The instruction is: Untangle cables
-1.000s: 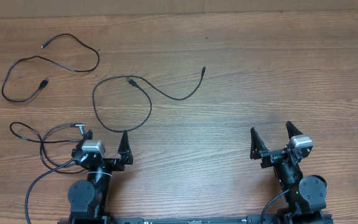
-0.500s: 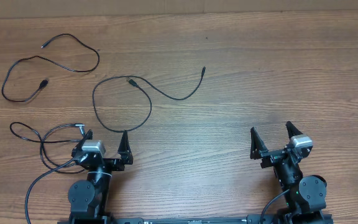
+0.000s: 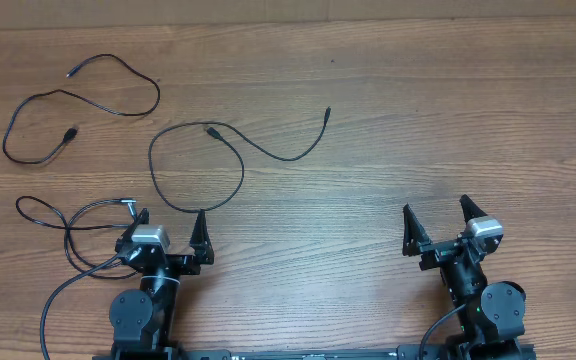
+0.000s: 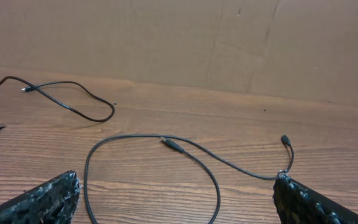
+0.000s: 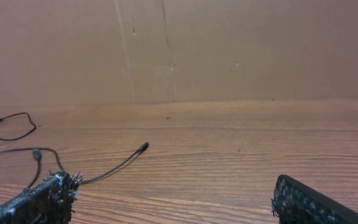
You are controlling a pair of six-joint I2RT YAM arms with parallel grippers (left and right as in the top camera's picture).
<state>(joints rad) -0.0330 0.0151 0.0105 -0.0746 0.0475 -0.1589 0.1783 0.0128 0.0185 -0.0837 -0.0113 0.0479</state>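
Note:
Three thin black cables lie apart on the wooden table (image 3: 398, 90). One winds across the far left (image 3: 158, 95). A second (image 3: 243, 175) forms a loop in the middle, with a tail ending in a plug (image 3: 326, 113). The third, with a silvery tip (image 3: 126, 203), curls at the near left beside my left arm. My left gripper (image 3: 172, 218) is open just short of the middle loop, which shows in the left wrist view (image 4: 218, 192) between the open left gripper (image 4: 178, 179). My right gripper (image 3: 435, 207) is open over bare wood, holding nothing (image 5: 173, 180).
A thicker black wire (image 3: 46, 315) runs from the left arm's base close to the third cable. A brown cardboard wall (image 4: 179, 37) closes the table's far side. The middle cable's plug end (image 5: 143, 147) lies left of the right gripper.

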